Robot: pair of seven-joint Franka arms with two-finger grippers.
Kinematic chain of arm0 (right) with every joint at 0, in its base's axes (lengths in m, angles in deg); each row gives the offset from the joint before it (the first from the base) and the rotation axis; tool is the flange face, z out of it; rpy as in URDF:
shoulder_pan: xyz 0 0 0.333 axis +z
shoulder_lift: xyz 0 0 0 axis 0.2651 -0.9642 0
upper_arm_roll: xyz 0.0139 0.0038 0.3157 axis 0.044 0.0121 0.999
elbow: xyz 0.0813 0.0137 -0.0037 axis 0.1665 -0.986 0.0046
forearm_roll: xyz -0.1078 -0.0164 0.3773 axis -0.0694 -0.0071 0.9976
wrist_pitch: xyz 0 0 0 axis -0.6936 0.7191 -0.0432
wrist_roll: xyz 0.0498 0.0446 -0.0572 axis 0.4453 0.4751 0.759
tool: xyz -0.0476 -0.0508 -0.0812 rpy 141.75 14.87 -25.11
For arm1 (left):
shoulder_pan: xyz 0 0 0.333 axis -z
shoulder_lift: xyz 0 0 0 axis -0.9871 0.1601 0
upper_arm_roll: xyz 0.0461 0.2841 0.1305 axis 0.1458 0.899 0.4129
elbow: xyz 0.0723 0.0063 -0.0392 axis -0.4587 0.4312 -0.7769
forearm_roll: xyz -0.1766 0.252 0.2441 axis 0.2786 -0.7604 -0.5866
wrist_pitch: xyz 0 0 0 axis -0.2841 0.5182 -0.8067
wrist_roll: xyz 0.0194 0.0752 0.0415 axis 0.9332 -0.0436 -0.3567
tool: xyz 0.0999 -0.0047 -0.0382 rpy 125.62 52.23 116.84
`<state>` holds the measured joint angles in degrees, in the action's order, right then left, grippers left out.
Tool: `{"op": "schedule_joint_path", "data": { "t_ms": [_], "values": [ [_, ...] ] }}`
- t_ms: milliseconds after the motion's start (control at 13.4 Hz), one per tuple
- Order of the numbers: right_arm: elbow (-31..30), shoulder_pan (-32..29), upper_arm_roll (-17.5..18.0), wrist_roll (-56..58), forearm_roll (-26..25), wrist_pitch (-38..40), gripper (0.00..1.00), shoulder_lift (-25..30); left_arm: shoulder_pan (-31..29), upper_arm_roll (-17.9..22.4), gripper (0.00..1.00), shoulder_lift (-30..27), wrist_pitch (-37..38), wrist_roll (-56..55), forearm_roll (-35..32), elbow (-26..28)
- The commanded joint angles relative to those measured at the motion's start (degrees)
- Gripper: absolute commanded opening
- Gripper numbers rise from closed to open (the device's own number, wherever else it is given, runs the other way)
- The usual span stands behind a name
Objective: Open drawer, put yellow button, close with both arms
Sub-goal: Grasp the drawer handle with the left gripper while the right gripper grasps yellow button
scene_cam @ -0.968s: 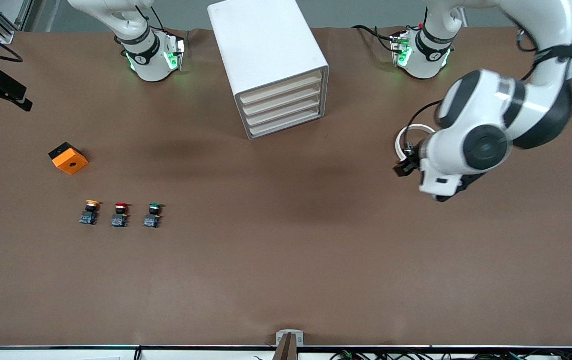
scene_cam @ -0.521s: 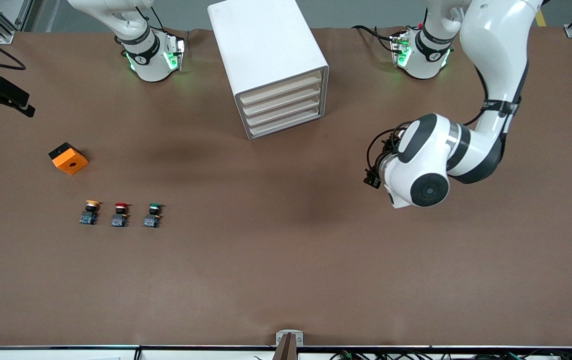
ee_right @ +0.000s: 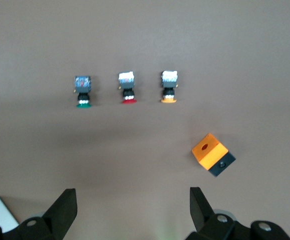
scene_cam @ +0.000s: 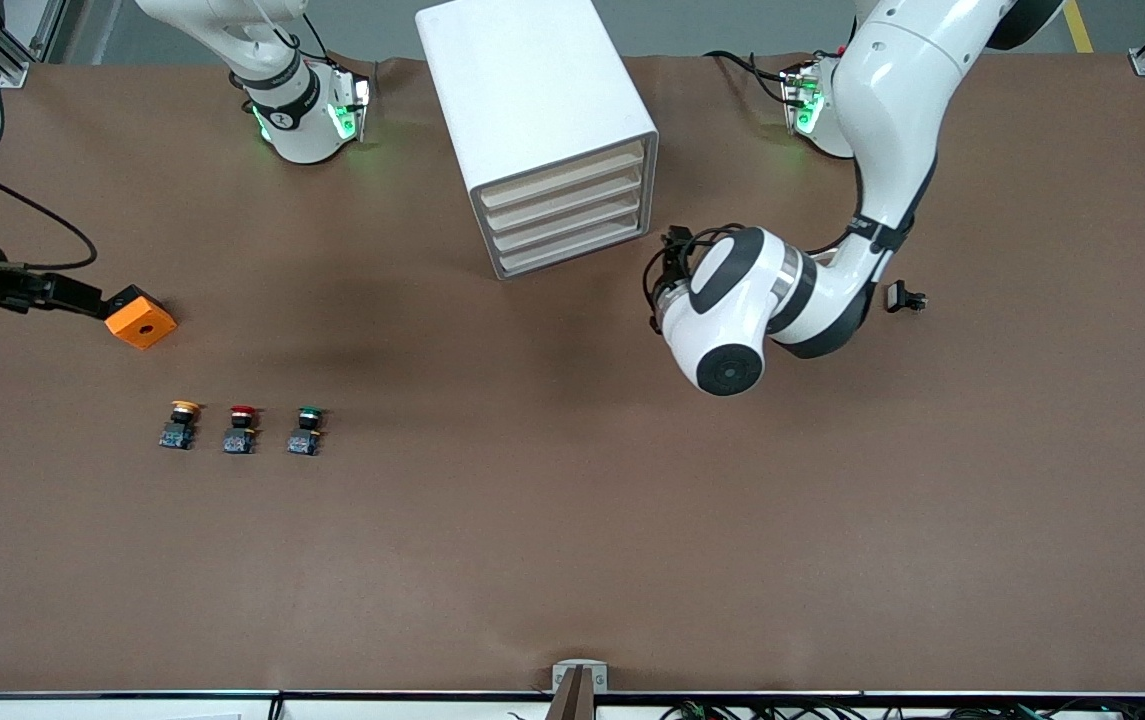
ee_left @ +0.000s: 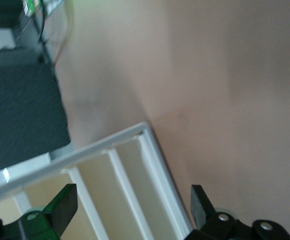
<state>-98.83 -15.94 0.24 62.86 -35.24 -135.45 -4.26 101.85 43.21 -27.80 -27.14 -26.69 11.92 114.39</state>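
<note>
Left claw sits spread wide right in front of the cabinet's drawer fronts, only bare brown surface alongside it. Right claw is also wide open, up over the surface with the orange block just under it and the three buttons a bit further out, open gaps between them.
</note>
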Motion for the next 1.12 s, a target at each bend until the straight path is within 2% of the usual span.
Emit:
{"op": "schedule_joint_path", "data": {
  "t_ms": [0, 298, 447, 521, 670, 819, 1043],
  "values": [
    [-1.44, -2.32, 0.37, 0.74, 0.09, -5.26, 1.00, -2.08, 1.44, 0.22, 1.00, 2.43, 1.89, -5.79, 4.96, -1.33],
    [-16.54, -3.29, 0.37, 0.83, 0.01, -26.77, 1.00, -2.44, 2.85, 0.22, 1.00, 2.71, 6.63, -14.24, 12.77, -1.33],
    [-21.83, -3.73, 0.37, 0.83, 0.01, -36.80, 1.00, -4.97, 2.94, 0.22, 1.00, 2.62, 7.70, -17.49, 14.81, -1.33],
    [-22.72, -4.26, 0.37, 0.83, 0.01, -40.85, 1.00, -7.34, 2.94, 0.22, 0.99, 2.88, 8.22, -19.51, 16.39, -1.33],
    [-24.04, -5.32, 0.46, 3.01, 0.09, -47.36, 1.00, -11.21, 2.94, 0.30, 0.85, 3.84, 8.31, -20.67, 19.47, -1.07],
    [-25.27, -5.58, 0.46, 3.56, 0.18, -53.08, 1.00, -14.11, 4.16, 0.30, 0.78, 4.29, 8.31, -20.93, 21.23, -1.07],
    [-25.19, -6.37, 0.55, 4.87, 0.18, -60.20, 1.00, -19.56, 4.69, 0.22, 0.78, 4.38, 8.31, -21.37, 22.81, -1.07]
  ]
}}
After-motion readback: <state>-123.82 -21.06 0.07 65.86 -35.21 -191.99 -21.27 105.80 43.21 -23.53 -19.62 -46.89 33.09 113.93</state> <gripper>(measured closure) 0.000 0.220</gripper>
